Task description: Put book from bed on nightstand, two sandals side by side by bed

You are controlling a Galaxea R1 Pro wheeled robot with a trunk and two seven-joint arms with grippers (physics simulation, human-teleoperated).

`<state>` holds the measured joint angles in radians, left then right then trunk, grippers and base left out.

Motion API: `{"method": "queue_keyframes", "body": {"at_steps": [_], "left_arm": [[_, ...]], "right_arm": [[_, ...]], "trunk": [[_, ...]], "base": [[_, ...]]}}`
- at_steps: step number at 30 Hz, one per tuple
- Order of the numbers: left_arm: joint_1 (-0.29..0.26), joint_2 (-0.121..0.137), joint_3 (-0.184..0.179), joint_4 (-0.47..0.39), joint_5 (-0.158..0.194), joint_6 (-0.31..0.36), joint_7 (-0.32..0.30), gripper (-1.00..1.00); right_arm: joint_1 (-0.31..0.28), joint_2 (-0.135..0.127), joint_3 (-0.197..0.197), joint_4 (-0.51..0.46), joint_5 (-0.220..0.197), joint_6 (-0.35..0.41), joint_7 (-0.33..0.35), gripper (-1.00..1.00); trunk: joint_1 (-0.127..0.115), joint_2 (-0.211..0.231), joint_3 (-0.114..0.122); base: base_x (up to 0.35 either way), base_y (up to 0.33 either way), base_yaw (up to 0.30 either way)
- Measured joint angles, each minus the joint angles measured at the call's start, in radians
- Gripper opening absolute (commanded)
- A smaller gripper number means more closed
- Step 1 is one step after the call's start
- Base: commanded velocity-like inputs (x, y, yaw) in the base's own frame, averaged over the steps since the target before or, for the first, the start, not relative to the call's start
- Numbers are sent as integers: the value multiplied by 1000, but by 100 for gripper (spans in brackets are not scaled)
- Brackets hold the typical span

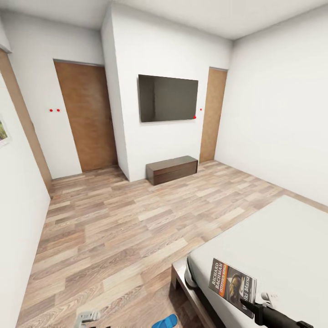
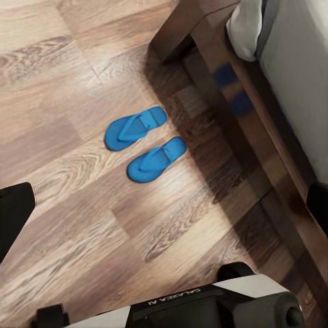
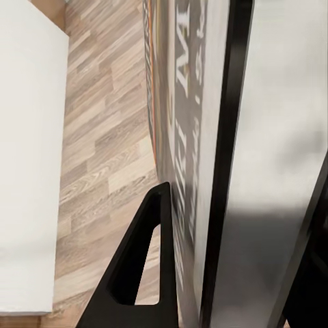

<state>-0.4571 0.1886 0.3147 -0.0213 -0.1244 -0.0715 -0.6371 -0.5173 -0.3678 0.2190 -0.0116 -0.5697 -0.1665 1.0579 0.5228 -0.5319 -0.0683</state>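
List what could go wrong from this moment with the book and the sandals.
1. The right gripper pinches the book near one lower edge, so the thin paperback might pivot or slip while carried.
2. No nightstand is in the head view, so the base probably must turn while the book is held, adding sway.
3. The two sandals lie close to the bed frame; moving the base could nudge them.

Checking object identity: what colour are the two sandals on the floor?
Bright blue sandals, clearest in the left wrist view.
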Motion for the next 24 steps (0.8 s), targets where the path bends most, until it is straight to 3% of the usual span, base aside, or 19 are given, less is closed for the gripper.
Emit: {"method": "queue_keyframes", "body": {"at_steps": [24], "left_arm": [[1,0,0,1,0,0,0,100]], "right_arm": [[0,0,1,0,0,0,0,-100]], "trunk": [[0,0,0]], "base": [[0,0,260]]}}
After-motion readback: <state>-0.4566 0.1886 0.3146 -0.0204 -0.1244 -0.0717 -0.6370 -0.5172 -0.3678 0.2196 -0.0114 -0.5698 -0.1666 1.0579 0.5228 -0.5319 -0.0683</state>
